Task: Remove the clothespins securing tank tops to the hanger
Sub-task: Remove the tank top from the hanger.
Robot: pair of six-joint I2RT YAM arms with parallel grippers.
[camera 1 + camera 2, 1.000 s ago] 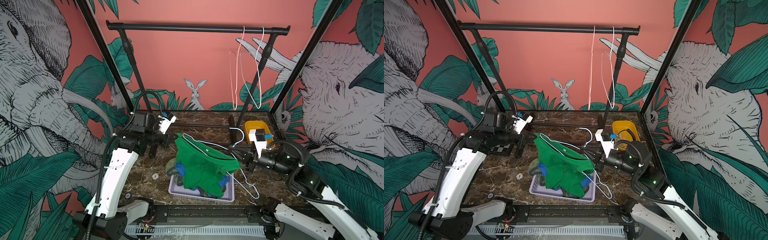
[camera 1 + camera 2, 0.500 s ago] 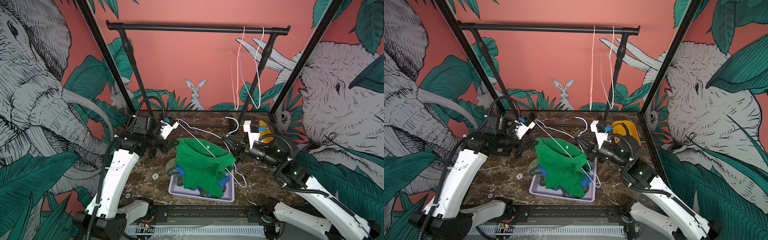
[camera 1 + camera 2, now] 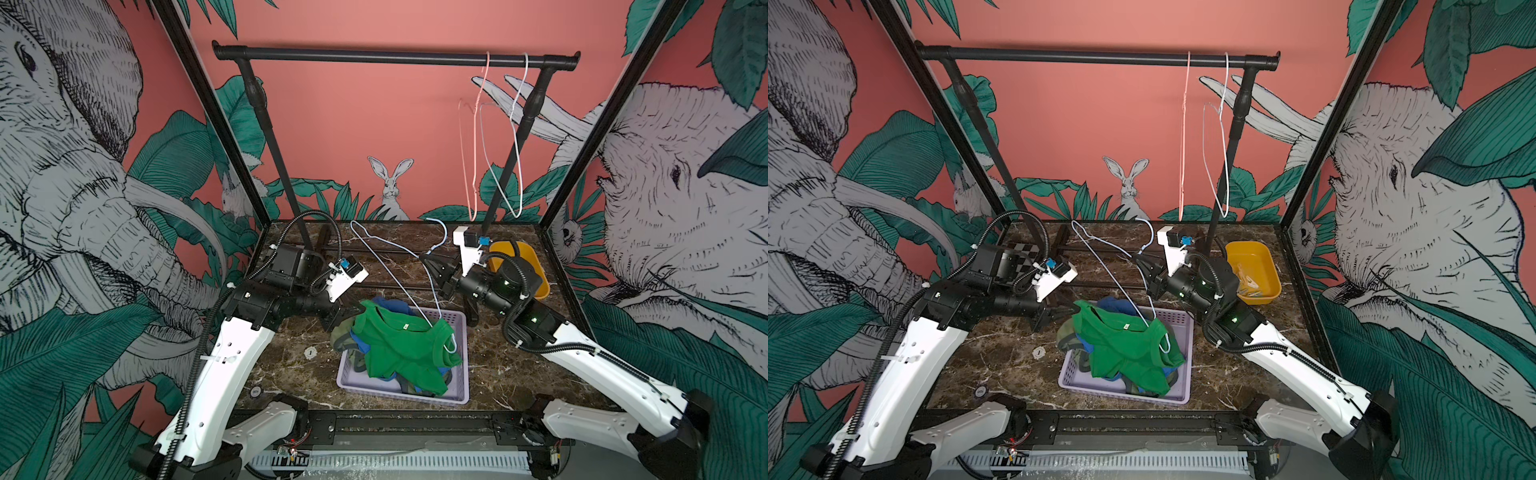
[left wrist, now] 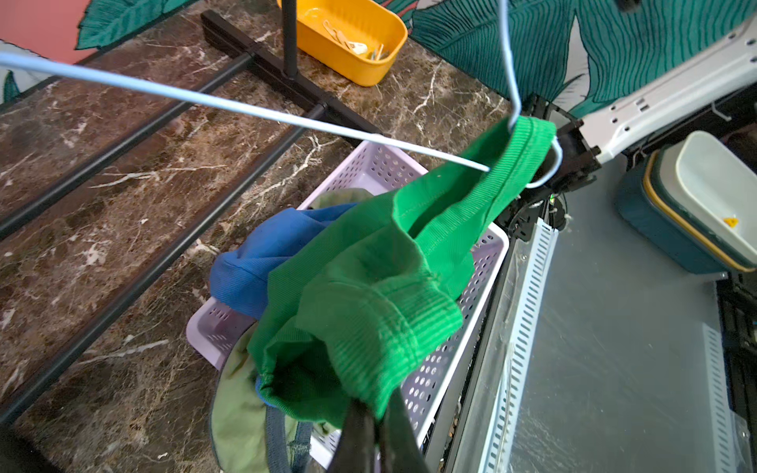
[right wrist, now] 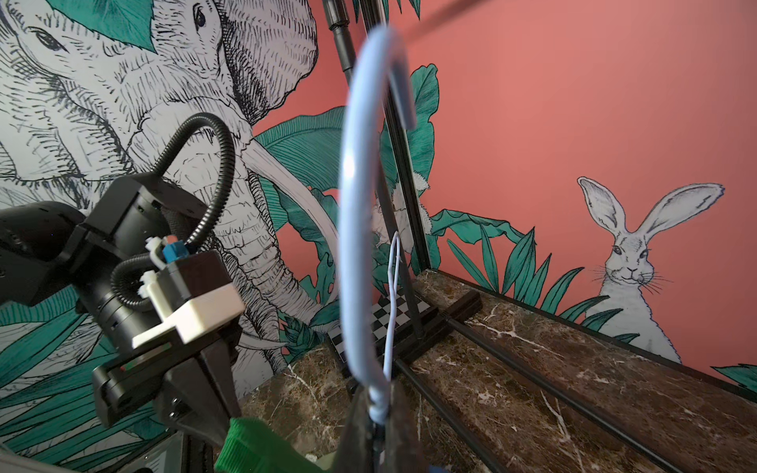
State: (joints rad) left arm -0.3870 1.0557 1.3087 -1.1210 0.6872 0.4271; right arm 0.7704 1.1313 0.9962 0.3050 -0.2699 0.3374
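Note:
The bright green tank top [image 3: 399,345] [image 3: 1125,345] [image 4: 389,286] drapes over the lilac basket, on top of the blue [image 3: 390,303] [image 4: 254,262] and olive [image 3: 343,334] [image 4: 237,409] tank tops. My left gripper [image 3: 347,316] [image 3: 1065,309] [image 4: 379,413] is shut on its hem. One green strap still loops round a corner of the pale blue wire hanger [image 3: 395,274] [image 3: 1113,270] [image 4: 245,110] [image 5: 352,204]. My right gripper [image 3: 428,259] [image 3: 1142,259] [image 5: 377,409] is shut on the hanger's neck below the hook. Clothespins [image 3: 1252,286] [image 4: 356,43] lie in the yellow bin; none shows on the hanger.
The lilac basket [image 3: 457,324] [image 3: 1183,328] [image 4: 368,164] sits at front centre. A yellow bin [image 3: 536,270] [image 3: 1266,257] [image 4: 368,69] stands at the back right. A black rail [image 3: 374,54] spans the back, carrying a pink hanger [image 3: 473,145] and a white hanger [image 3: 517,137], both bare.
My right gripper has carried the hanger back and to the left, tilting it steeply. The green top has slid down it toward the basket, and my left gripper has come forward and down.

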